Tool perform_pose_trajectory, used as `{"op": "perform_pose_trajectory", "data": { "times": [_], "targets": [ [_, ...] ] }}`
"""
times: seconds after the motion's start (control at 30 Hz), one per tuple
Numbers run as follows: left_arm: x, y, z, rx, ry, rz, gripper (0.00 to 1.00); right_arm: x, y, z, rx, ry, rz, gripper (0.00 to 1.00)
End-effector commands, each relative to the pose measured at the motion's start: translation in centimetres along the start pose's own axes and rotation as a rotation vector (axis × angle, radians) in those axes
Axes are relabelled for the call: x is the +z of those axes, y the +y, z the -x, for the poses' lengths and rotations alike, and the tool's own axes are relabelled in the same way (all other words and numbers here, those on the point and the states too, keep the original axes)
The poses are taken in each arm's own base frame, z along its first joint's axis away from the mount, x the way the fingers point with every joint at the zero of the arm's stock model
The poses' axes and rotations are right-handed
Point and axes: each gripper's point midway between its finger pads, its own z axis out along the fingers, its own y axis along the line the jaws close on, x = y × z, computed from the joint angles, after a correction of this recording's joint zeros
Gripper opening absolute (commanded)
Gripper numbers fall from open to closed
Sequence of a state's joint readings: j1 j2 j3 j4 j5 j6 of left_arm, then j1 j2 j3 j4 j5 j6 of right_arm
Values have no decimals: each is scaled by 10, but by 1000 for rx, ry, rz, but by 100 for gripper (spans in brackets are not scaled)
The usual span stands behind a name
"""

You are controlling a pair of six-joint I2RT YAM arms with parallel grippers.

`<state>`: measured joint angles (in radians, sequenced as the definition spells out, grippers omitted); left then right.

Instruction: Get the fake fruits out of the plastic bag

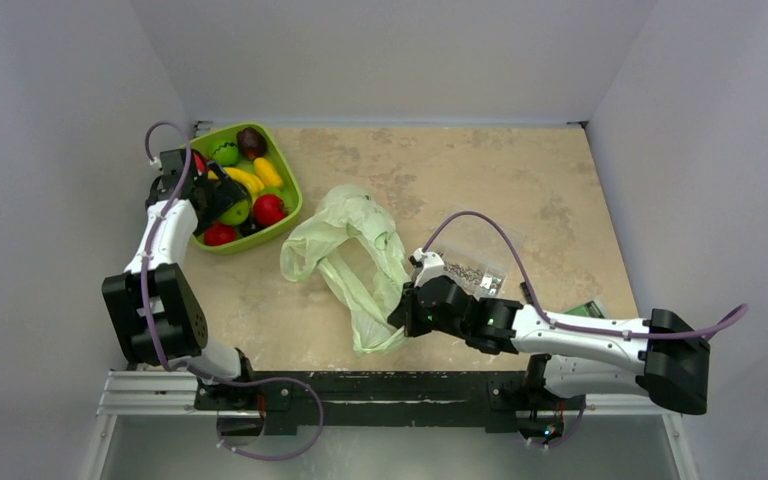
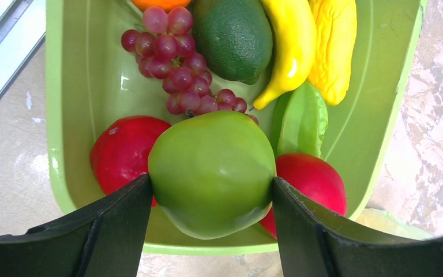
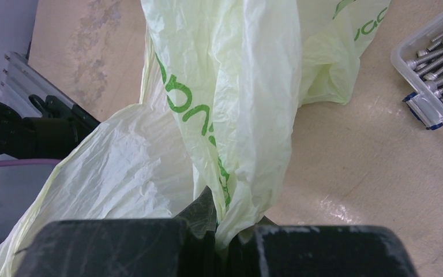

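My left gripper (image 2: 212, 199) is open around a glossy light green fruit (image 2: 212, 167) at the near rim of a green bowl (image 2: 86, 75); it also shows in the top view (image 1: 228, 205). Two red fruits (image 2: 121, 149) (image 2: 317, 176) lie in the bowl just under it, and a bumpy yellow fruit (image 2: 335, 49) lies at the far side. The pale green plastic bag (image 1: 350, 240) lies crumpled mid-table. My right gripper (image 1: 400, 318) is shut on a fold of the bag (image 3: 236, 104) near the front edge. No fruit shows inside the bag.
The bowl (image 1: 290, 195) at the back left also holds a banana (image 2: 291, 46), purple grapes (image 2: 179, 72), a dark green avocado (image 2: 233, 34) and an orange fruit (image 2: 158, 3). A clear box of screws (image 1: 475, 272) sits just right of the bag and shows in the right wrist view (image 3: 438, 63).
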<state>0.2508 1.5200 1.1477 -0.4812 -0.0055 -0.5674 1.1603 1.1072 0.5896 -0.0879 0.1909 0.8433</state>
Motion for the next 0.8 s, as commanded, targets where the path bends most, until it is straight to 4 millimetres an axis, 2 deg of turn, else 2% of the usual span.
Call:
{"op": "perform_pose_trajectory", "data": {
  "times": [0.0, 0.13, 0.33, 0.4, 0.53, 0.77],
  "targets": [
    [-8, -14, 8, -13, -8, -67, 100, 0, 20, 18, -1, -50, 43, 0],
    [-32, -31, 6, 54, -42, -122, 100, -1, 22, 20, 0, -52, 50, 0],
    [-78, -45, -17, 247, -109, -139, 96, -2, 28, 23, -2, -54, 72, 0],
    [-97, -52, -31, 314, -120, -175, 95, -3, 31, 24, -1, -54, 83, 0],
    [-134, -71, -79, 369, -65, -367, 88, -5, 34, 26, -2, -63, 95, 0],
    [-207, -79, -154, 407, -58, -760, 78, -14, 48, 29, -2, -64, 167, 0]
  ]
}}
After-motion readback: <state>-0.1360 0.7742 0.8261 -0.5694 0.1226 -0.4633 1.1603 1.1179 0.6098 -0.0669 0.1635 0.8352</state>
